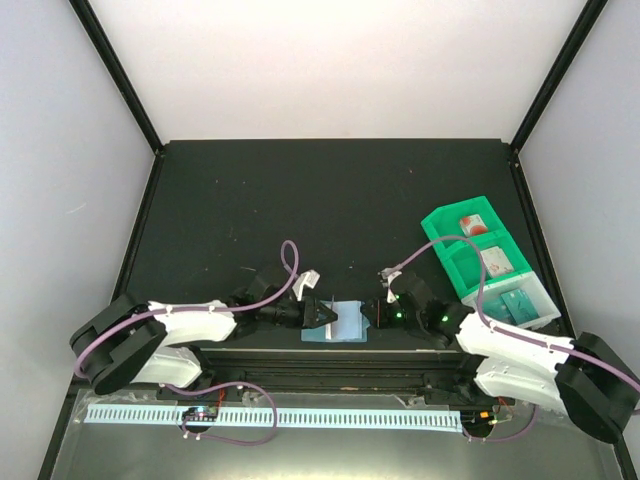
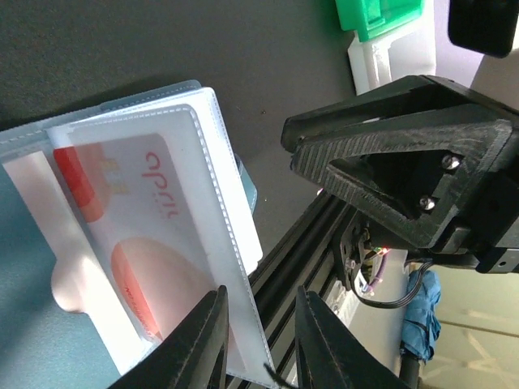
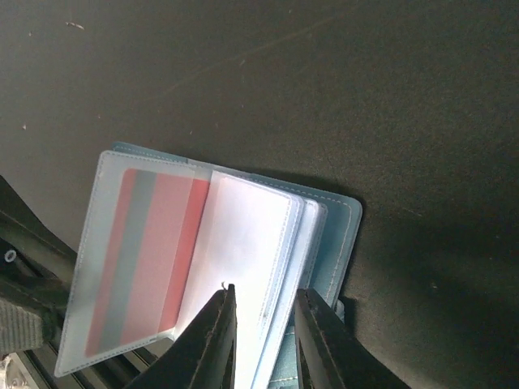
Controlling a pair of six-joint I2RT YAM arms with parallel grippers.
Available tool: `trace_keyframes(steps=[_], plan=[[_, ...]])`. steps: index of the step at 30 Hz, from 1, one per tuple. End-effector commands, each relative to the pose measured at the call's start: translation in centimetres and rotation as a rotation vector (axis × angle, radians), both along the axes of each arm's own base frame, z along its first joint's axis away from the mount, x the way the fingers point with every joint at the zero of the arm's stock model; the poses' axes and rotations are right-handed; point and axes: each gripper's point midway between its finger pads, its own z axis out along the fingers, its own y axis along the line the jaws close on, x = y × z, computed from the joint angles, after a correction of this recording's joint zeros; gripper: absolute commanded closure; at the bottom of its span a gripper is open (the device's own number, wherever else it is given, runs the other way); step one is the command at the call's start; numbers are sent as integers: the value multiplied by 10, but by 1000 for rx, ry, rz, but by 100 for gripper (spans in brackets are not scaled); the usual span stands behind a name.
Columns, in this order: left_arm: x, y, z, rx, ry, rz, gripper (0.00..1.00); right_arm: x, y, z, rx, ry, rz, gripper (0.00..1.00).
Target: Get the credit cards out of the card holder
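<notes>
At the near edge of the black table [image 1: 300,200], the small light-blue plastic bifold card holder [image 1: 345,324] lies open between both hands. The left hand [image 2: 261,301] stands slightly open, with a clear sleeve's corner loose in the gap. Inside that sleeve sits a white credit card with red markings [image 2: 130,211]. The right hand [image 3: 266,298] is partly open at the holder's fanned sleeves and blue cover edge. Farther off to the right, the green plastic compartment tray [image 1: 452,252] holds a teal card [image 1: 517,305], a pale grey card [image 1: 497,261] and a red-blotched white card [image 1: 472,222].
</notes>
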Motion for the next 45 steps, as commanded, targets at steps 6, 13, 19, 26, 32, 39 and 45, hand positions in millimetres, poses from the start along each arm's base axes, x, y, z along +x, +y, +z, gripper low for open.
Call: trace_keyframes(steps=[6,13,19,26,32,39,45], plan=[[4,-21,21,-77,-45,-23,73,3,-12,7,-3,-41,-58,78],[4,-20,21,-78,-51,-20,73,4,-14,8,-3,-44,-68,79],[4,-19,20,-74,-62,-18,71,3,-13,11,8,-47,-65,80],[7,-10,10,-6,-88,6,66,-1,-1,23,60,-43,-14,80],[13,4,-8,82,-109,59,58,-6,12,16,87,10,37,80],[13,13,-21,120,-106,74,54,-10,28,17,117,45,89,81],[13,19,-32,139,-84,103,53,-10,35,10,98,71,103,81]])
